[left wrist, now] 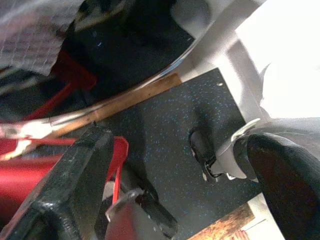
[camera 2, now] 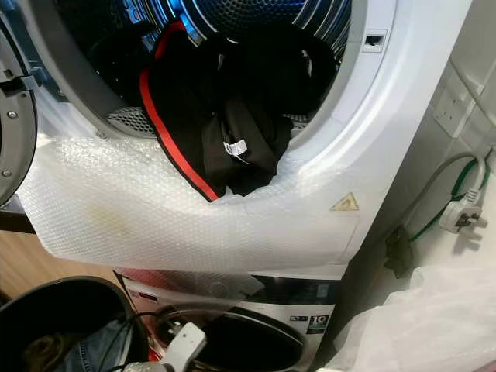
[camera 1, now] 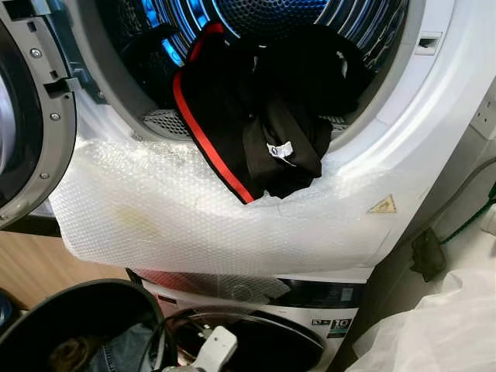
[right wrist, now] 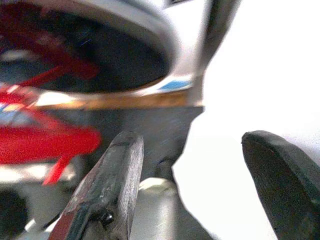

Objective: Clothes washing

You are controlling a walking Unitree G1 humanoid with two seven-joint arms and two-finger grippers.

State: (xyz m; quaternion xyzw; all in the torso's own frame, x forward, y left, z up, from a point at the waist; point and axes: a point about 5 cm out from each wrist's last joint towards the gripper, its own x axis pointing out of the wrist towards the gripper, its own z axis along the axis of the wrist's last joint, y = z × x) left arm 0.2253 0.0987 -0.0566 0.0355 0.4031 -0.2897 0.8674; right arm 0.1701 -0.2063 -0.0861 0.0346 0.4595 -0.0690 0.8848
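A black garment with a red stripe (camera 1: 256,116) hangs half out of the open upper drum (camera 1: 256,15), draped over the lower rim; a white label (camera 1: 280,149) shows on it. Bubble wrap (camera 1: 194,217) covers the machine front below the opening. The round door (camera 1: 23,116) stands open at the left. My left gripper (left wrist: 175,180) hangs low, open and empty, over dark speckled floor. My right gripper (right wrist: 195,185) is also open with nothing between its fingers, near the lower machine.
A second machine (camera 1: 256,325) sits below, its door dark. A black basket (camera 1: 85,325) with denim in it stands at lower left. A white plug (camera 2: 463,211) and cable lie at right, above white plastic sheeting (camera 1: 434,325). Red frame parts (left wrist: 75,80) show by the floor.
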